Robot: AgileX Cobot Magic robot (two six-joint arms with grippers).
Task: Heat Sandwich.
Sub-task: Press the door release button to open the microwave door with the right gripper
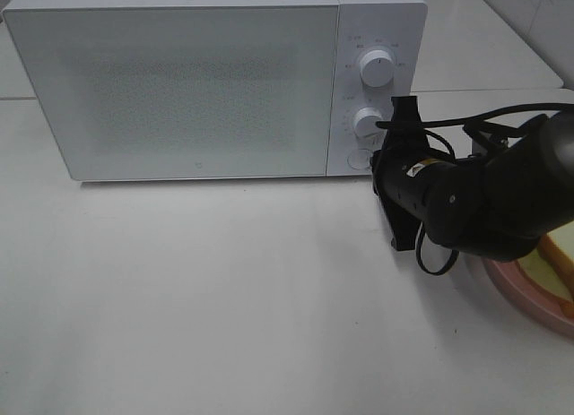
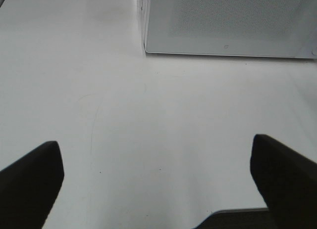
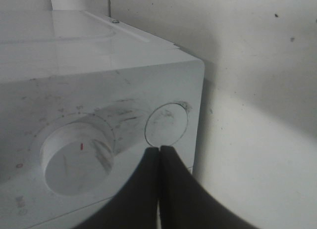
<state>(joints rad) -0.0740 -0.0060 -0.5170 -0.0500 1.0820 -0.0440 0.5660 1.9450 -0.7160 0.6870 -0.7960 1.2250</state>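
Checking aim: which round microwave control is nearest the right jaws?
The flat bottom button; the upper knob and lower knob sit higher.

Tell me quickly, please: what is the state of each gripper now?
Left gripper: open, holding nothing.
Right gripper: shut, holding nothing, tips by the round button of the microwave.

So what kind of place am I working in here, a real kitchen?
Probably a mock kitchen on a test bench rather than a real one: a white microwave stands on a bare white table, with a sandwich on a pink plate beside it.
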